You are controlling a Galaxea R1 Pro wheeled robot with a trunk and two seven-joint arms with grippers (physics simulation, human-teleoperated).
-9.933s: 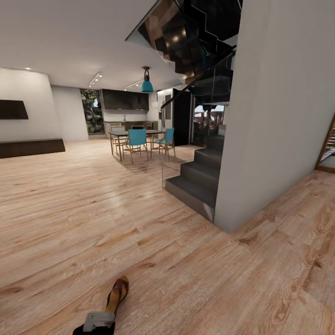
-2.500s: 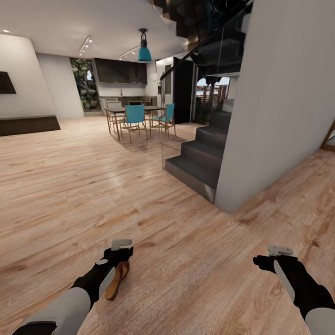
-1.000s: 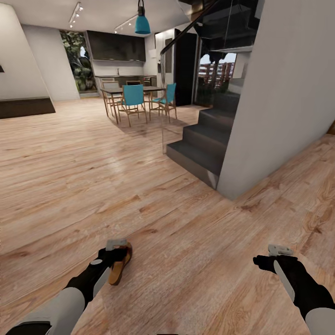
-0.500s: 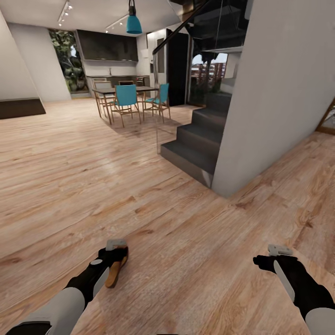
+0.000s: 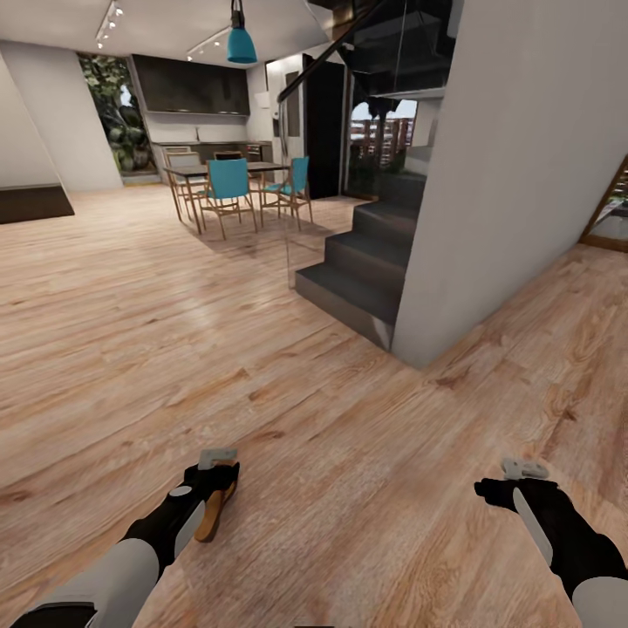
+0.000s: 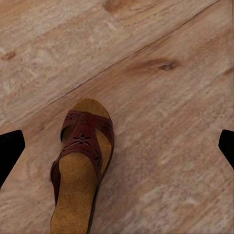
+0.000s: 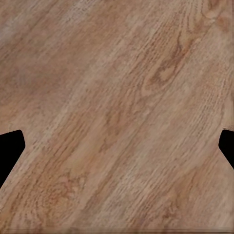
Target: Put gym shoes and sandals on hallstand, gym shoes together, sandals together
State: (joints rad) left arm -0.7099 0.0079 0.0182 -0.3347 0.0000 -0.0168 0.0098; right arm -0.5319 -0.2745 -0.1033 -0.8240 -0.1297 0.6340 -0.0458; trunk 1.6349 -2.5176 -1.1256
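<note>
One sandal (image 6: pixel 80 168) lies flat on the corridor floor (image 5: pixel 349 453) at the head view's 7 o'clock, under the left gripper (image 6: pixel 117 146), jaws wide and empty. Descending off-centre could nudge it away. The left wrist view reveals its cutout strap; right gripper (image 7: pixel 117 146) wide, over bare planks

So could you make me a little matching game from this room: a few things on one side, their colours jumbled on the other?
Things:
1. sandal
2. dining chairs
3. staircase
4. floor

Colours:
A. dark grey
B. light brown wood grain
C. turquoise
D. dark red strap, tan footbed

Pairs: 1-D, 2-C, 3-A, 4-B
</note>
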